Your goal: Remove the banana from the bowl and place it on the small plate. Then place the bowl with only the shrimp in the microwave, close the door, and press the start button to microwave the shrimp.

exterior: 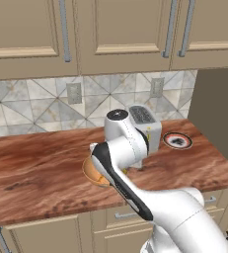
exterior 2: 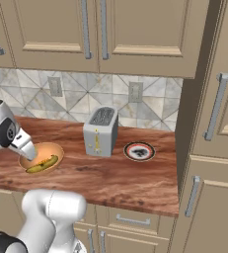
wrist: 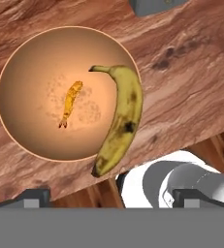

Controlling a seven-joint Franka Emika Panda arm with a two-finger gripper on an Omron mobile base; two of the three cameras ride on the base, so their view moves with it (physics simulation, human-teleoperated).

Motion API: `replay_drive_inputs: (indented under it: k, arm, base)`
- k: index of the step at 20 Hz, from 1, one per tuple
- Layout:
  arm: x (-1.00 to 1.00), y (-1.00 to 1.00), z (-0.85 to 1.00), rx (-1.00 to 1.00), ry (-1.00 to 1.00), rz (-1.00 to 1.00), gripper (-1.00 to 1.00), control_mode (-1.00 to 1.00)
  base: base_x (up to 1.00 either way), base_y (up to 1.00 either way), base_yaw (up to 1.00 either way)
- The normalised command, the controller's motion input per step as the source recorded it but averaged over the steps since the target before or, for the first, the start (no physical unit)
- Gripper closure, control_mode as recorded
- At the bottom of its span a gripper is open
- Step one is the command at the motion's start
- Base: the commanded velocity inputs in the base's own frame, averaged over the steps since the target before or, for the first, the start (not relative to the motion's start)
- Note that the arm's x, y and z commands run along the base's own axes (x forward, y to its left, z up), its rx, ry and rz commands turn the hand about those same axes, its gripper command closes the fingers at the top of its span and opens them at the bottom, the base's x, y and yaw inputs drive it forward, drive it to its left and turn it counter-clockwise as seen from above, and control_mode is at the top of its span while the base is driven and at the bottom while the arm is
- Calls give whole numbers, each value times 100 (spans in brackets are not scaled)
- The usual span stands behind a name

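In the hand view the gripper (wrist: pixel 111 196) hovers above the counter (wrist: pixel 181 97) with its jaws spread fully wide and nothing between them. The fingertips sit at about 7 and 5 o'clock, and the banana's dark lower tip lies just up from the gap between them. The banana (wrist: pixel 120 121) looks light, soft-skinned and a little slippery, so a gentle pinch across its thick middle seems safest. It rests along the bowl's (wrist: pixel 31 63) 3 o'clock rim. The tiny shrimp (wrist: pixel 71 100) sits near the centre, apart from the banana. Farther off, at 12 o'clock, the toaster (wrist: pixel 154 5) shows.
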Motion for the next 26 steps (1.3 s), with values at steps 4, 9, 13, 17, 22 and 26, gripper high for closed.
replay_drive_inputs:
  k: [4, 9, 13, 17, 22, 26]
  arm:
    - [36, 0, -13, 0, 5, 0, -100, -100]
    - [9, 0, -18, 0, 1, 0, -100, -100]
    - [13, -4, -31, 0, 0, -2, -100, -100]
    - [3, -19, -22, 4, 0, -5, -100, -100]
    - [0, -16, -18, 3, 0, -7, -100, -100]
    - [11, -6, -23, 2, 2, -7, -100, -100]
  base:
    - [0, 0, 0]
    - [0, 0, 0]
    - [0, 0, 0]
    - [0, 0, 0]
    - [0, 0, 0]
    - [0, 0, 0]
